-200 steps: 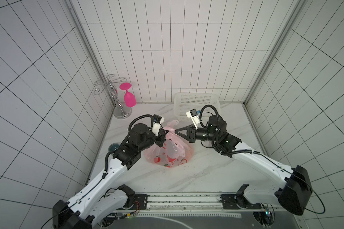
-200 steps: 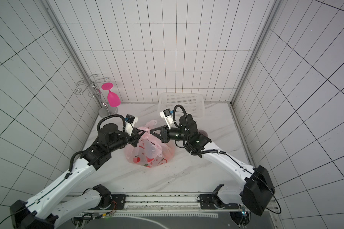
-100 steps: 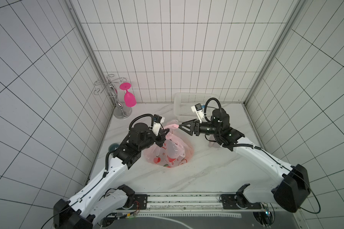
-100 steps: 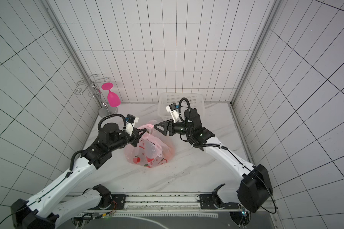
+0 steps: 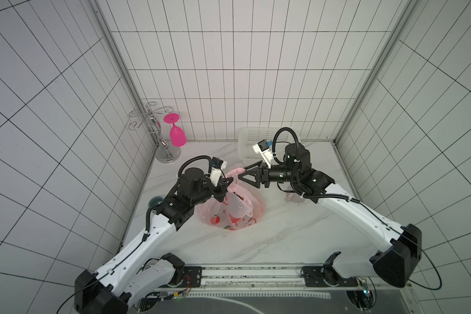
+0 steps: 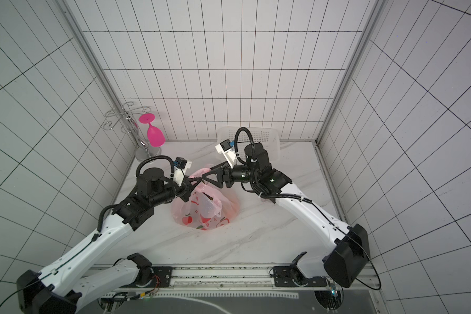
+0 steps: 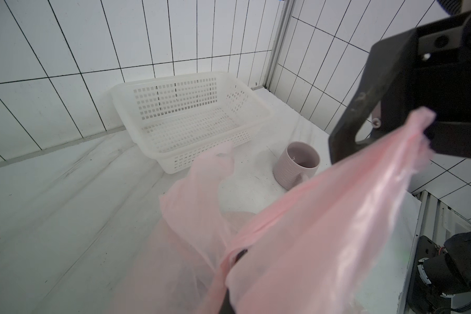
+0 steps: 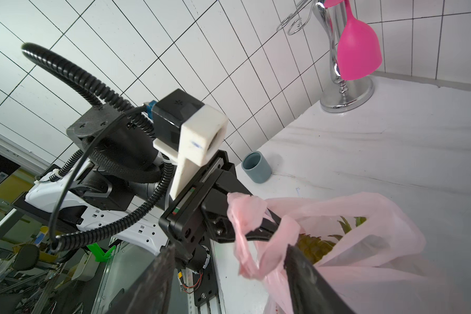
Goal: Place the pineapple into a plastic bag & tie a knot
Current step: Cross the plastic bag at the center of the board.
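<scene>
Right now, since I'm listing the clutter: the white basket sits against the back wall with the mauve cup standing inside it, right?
Not inside. The white basket does sit against the back wall, but the mauve cup stands on the table beside it, outside its rim. The left wrist view shows this.

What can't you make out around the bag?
- Pineapple: right wrist view shows only leaves and a yellow patch; the plastic bag hides the rest.
- Left gripper: in the left wrist view, bag film covers it.
- Grey cup: in a top view, the left arm hides most.
</scene>
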Action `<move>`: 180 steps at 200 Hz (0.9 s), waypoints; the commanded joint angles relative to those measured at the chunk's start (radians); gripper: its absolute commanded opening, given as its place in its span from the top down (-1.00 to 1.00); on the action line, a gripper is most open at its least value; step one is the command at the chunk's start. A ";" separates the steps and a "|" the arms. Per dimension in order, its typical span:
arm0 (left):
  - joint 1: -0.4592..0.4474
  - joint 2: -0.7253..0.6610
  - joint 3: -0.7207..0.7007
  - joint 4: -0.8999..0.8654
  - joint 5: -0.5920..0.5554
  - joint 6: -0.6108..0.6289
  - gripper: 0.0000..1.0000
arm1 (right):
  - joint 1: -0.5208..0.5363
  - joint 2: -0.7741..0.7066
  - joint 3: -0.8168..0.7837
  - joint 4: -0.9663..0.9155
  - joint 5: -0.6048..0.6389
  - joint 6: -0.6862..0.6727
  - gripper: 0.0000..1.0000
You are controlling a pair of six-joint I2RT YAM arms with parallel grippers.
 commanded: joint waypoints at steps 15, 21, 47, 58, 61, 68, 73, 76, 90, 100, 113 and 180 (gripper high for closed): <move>0.002 0.000 0.026 -0.007 0.030 0.007 1.00 | 0.010 0.020 0.140 -0.027 0.096 -0.031 -0.08; 0.002 0.002 0.026 -0.007 0.033 0.007 1.00 | 0.010 0.023 0.143 -0.020 0.093 -0.027 -0.05; 0.001 0.008 0.029 -0.008 0.051 0.010 1.00 | 0.010 0.041 0.164 0.000 0.083 -0.012 0.00; 0.000 0.009 0.030 -0.008 0.054 0.010 1.00 | 0.010 0.049 0.171 0.000 0.090 -0.010 -0.01; 0.000 0.008 0.029 -0.008 0.055 0.009 1.00 | 0.010 0.051 0.173 -0.001 0.093 -0.010 -0.02; 0.000 0.008 0.030 -0.007 0.056 0.009 1.00 | 0.010 0.057 0.175 -0.001 0.098 -0.009 -0.06; 0.001 0.008 0.030 -0.009 0.055 0.009 1.00 | 0.010 0.060 0.178 -0.003 0.103 -0.008 -0.09; 0.000 0.008 0.031 -0.009 0.054 0.009 1.00 | 0.010 0.061 0.179 -0.004 0.105 -0.007 -0.11; 0.001 0.007 0.030 -0.009 0.054 0.009 1.00 | 0.011 0.067 0.183 -0.005 0.113 -0.003 -0.20; 0.001 0.008 0.030 -0.009 0.056 0.010 1.00 | 0.010 0.071 0.190 -0.003 0.108 -0.001 -0.22; 0.000 0.008 0.031 -0.010 0.054 0.009 1.00 | 0.010 0.078 0.199 0.001 0.091 0.005 -0.11; 0.001 0.014 0.027 -0.019 0.051 0.009 0.90 | 0.017 0.082 0.235 0.015 0.085 0.014 1.00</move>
